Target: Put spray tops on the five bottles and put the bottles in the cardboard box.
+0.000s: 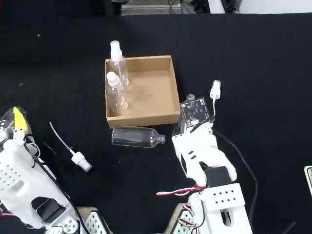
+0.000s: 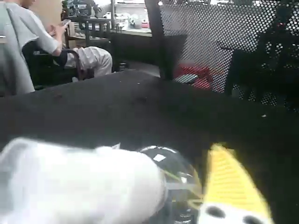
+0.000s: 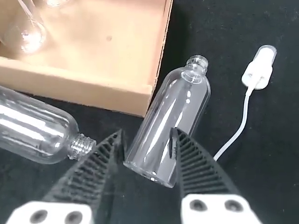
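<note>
Roughly two fifths done, judging by the count. Inside the cardboard box (image 1: 141, 118), against its left wall: two capped bottles (image 1: 118, 68), upright, one behind the other, spray tops on. Nothing more to do with these.

Left to do: three bottles, all without a top and all outside the box.

First, the bare bottle (image 3: 173, 107), just beside the near right corner of the box, around the middle of the worktop (image 1: 253, 58), open neck toward the far edge. Beneath the right gripper (image 3: 145, 135), with the jaws part open above the body. Resting on the black surface. Near it, toward the right edge, a loose spray top (image 3: 258, 70) with its thin tube, probably the one for this bottle.

Second, the lying bottle (image 1: 134, 137), on its side along the near wall of the box, close to it, open neck toward the right arm.

Third, the last bottle (image 2: 173, 172), at the left edge of the worktop, between the white and the yellow jaw of the left gripper (image 2: 187, 184). Still closing on it.

Between that arm and the lying bottle, well apart from both, a second spray top (image 1: 80, 161), lying free with its tube toward the far edge.
</note>
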